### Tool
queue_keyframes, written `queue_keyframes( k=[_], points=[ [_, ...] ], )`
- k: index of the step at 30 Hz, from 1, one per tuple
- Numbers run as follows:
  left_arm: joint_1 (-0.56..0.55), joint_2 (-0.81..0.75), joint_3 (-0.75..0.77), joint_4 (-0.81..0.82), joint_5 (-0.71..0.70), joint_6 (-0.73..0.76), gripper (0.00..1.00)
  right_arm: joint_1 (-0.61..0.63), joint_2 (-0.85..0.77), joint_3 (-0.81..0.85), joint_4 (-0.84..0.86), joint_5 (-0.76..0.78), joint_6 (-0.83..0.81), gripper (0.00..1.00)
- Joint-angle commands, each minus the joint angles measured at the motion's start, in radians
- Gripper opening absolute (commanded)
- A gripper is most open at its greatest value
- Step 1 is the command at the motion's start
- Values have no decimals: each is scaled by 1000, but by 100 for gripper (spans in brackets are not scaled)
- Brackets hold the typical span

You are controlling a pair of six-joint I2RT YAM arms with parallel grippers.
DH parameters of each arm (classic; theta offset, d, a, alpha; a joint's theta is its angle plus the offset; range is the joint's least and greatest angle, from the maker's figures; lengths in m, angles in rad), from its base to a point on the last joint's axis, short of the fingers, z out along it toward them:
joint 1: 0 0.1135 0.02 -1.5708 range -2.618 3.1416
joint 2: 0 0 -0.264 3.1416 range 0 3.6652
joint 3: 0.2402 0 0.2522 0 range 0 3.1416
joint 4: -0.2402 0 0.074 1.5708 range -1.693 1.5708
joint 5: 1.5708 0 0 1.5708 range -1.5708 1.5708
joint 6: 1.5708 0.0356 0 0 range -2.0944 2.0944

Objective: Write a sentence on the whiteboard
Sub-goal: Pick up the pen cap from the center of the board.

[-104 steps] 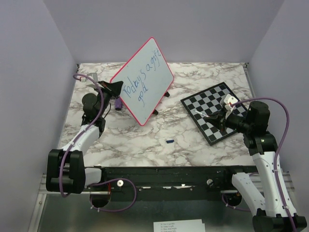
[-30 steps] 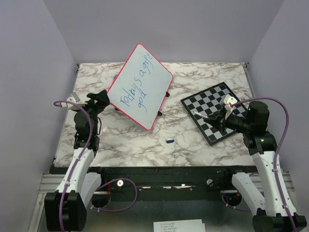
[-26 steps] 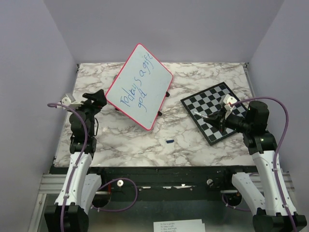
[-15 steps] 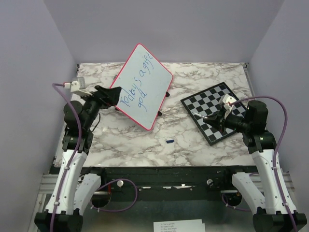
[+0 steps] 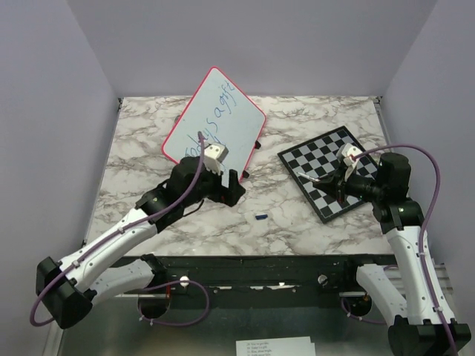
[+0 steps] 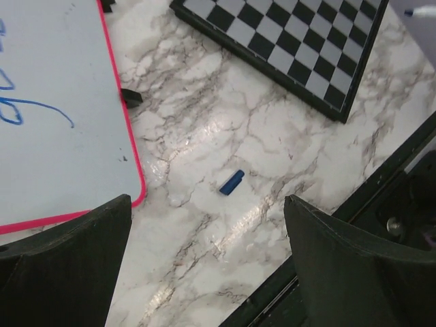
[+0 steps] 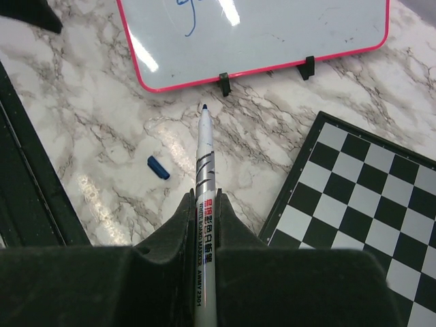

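1. The whiteboard sits tilted on the marble table, with the blue sentence across its face.
2. The left gripper hovers just before the whiteboard's near corner, jaws spread wide.
3. The right gripper, well right of the whiteboard, clamps a marker whose tip points toward the board.
4. A blue cap lies near the whiteboard's near corner.

The left claw swung from beside the whiteboard to its front.

top: high, near edge | wrists: close, looking down | shared: whiteboard, blue piece
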Motion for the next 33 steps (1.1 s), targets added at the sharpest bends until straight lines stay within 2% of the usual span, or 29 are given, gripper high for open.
queue_keyframes(
  k=[1, 10, 11, 17, 21, 24, 27, 33],
  points=[
    [-99, 109, 12, -72, -49, 122, 98, -6, 5, -7, -23, 5, -9, 1],
    [-219, 377, 23, 0, 51, 340, 96, -10, 28, -3, -34, 11, -15, 1],
    [-220, 403, 35, 3, 67, 363, 91, -10, 31, -1, -34, 13, -15, 1],
    [-237, 610, 161, -44, 155, 532, 77, -12, 43, 5, -45, 36, -21, 1],
    [-237, 739, 259, -89, 169, 582, 68, -14, 51, 8, -51, 48, -24, 0],
    [-237, 801, 302, -122, 189, 596, 59, -14, 54, 9, -56, 59, -26, 1],
    [-237, 825, 306, -132, 187, 596, 55, -14, 55, 11, -57, 63, -27, 1],
    [-237, 822, 265, -129, 177, 590, 53, -15, 67, 10, -63, 62, -32, 0]
  ],
)
